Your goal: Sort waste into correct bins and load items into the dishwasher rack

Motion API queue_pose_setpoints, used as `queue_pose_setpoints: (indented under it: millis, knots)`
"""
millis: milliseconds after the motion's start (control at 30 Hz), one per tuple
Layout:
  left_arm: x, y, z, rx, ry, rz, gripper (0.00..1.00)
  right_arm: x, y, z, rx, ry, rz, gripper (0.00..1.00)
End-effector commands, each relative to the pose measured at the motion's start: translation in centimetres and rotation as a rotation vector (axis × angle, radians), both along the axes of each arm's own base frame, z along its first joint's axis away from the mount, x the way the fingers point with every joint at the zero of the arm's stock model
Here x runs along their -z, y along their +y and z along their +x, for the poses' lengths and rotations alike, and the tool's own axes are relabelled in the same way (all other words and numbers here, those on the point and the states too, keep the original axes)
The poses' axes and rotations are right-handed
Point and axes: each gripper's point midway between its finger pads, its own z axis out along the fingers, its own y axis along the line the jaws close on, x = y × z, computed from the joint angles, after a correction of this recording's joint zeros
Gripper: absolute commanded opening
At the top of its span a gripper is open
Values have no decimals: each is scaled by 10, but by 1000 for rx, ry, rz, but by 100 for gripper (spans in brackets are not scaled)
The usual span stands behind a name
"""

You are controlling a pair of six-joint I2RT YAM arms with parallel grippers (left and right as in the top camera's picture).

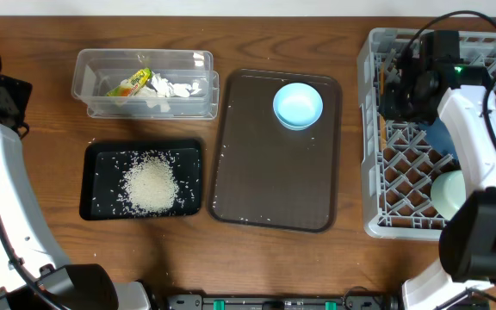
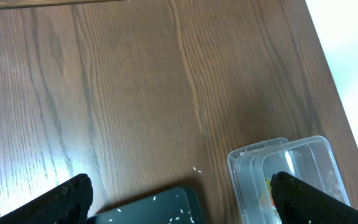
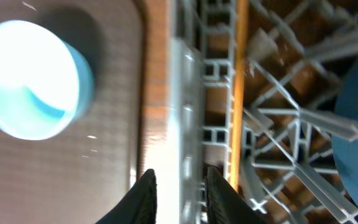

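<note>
Right gripper [image 3: 180, 177]: over the rack [image 1: 370, 172], above its wall on the side facing the brown serving tray [image 1: 265, 181]. Fingers [image 3: 145, 194] parted by a narrow gap. Nothing between them; the rack rim shows through the gap.

Chopstick [image 3: 238, 93]: inside the rack, lying along that same wall, just beside the finger on the inner side. Cannot tell whether they touch. Only one stick is clear.

Dark blue plate [image 1: 442, 136]: deeper in the rack, past the chopstick, among the pegs. A pale bowl [image 1: 449, 194] sits in the rack nearer the arm's base, partly hidden by the arm.

Light blue bowl [image 1: 298, 105]: outside the rack, on the brown serving tray's corner nearest the rack, apart from the wall. The rest of that tray is bare.

Farther from the rack, beyond the serving tray: black tray [image 1: 93, 151] with a heap of rice [image 1: 151, 185], and a clear container [image 1: 84, 73] holding the wrapper [image 1: 132, 83] and tissue [image 1: 175, 88].

Left gripper [image 2: 182, 182]: far from the rack, above the table [image 1: 50, 52] near the corners of those two bins, jaws spread wide and empty. A stray grain lies between the bins. There is open wood all round.
</note>
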Motion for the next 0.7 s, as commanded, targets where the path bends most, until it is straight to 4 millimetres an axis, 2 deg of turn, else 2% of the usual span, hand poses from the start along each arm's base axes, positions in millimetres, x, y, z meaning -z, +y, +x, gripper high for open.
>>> queue_pose_setpoints:
  millis: [0,133,200,233,367,500,667]
  knots:
    - [1,1,-1,-6,5,2,93,-46,17,3,-33,-135,48,31]
    - [1,1,-1,-6,5,2,93,-72,31,11,-41,-235,62,56]
    - [1,1,-1,-6,5,2,93,-78,43,14,-43,-257,98,61]
    - [1,1,-1,-6,5,2,93,-83,60,16,-79,-276,140,63]
    - [1,1,-1,-6,5,2,93,-85,94,21,-145,-306,173,64]
    - [1,1,-1,-6,5,2,93,-67,124,32,-183,-321,100,71]
    - [1,1,-1,-7,5,2,93,-19,170,34,-285,-263,55,81]
